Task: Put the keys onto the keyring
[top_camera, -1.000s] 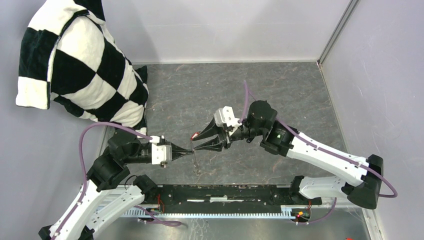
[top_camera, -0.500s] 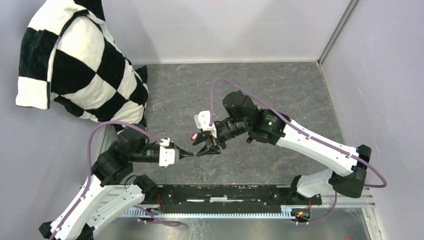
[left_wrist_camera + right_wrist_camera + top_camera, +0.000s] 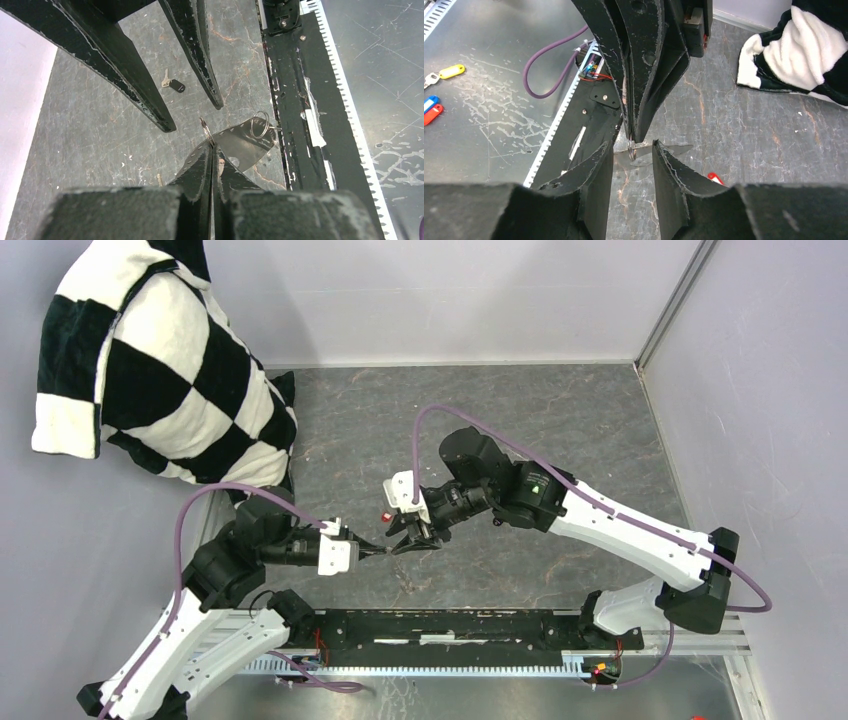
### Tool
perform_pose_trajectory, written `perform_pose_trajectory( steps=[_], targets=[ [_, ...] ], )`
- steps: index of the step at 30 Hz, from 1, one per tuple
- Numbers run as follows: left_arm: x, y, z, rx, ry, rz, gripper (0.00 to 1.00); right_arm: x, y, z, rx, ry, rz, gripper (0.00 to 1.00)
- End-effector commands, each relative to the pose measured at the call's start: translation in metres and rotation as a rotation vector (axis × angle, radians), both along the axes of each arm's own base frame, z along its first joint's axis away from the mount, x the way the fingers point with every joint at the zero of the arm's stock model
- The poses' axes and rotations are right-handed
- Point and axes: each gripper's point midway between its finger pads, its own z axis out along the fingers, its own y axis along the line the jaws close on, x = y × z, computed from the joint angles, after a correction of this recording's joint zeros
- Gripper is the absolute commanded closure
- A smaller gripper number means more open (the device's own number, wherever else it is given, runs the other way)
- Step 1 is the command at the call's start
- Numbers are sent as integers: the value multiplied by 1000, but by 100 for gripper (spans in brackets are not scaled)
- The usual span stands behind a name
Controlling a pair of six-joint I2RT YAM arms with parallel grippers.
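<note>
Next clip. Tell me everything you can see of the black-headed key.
The black-headed key shows clearly only in the left wrist view, small and distant. It has a short silvery metal blade and a rounded black head that looks plastic. It lies flat on the grey marbled mat, blade pointing up-left in the picture. It appears between the right pincer's fingers but lies beyond them. Nothing touches it.

Bright, even light w/ soft shadows; wrist cams blurry up close.
</note>
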Motion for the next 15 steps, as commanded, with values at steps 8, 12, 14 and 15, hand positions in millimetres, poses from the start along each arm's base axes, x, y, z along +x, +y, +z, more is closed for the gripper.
perform_pose_trajectory(
  steps=[8, 12, 14, 15],
  targets=[
    [-6, -4, 29, -55, -74, -57, 98, -2, 10, 9, 51, -47, 30, 65],
    [-5, -4, 30, -57, -81, -55, 98, -3, 11, 8, 48, -43, 40, 76],
    [-4, -4, 31, -56, -84, -55, 98, -3, 11, 8, 45, -43, 43, 84],
    [-4, -4, 32, -56, -86, -55, 98, -3, 11, 7, 42, -44, 44, 88]
  ],
)
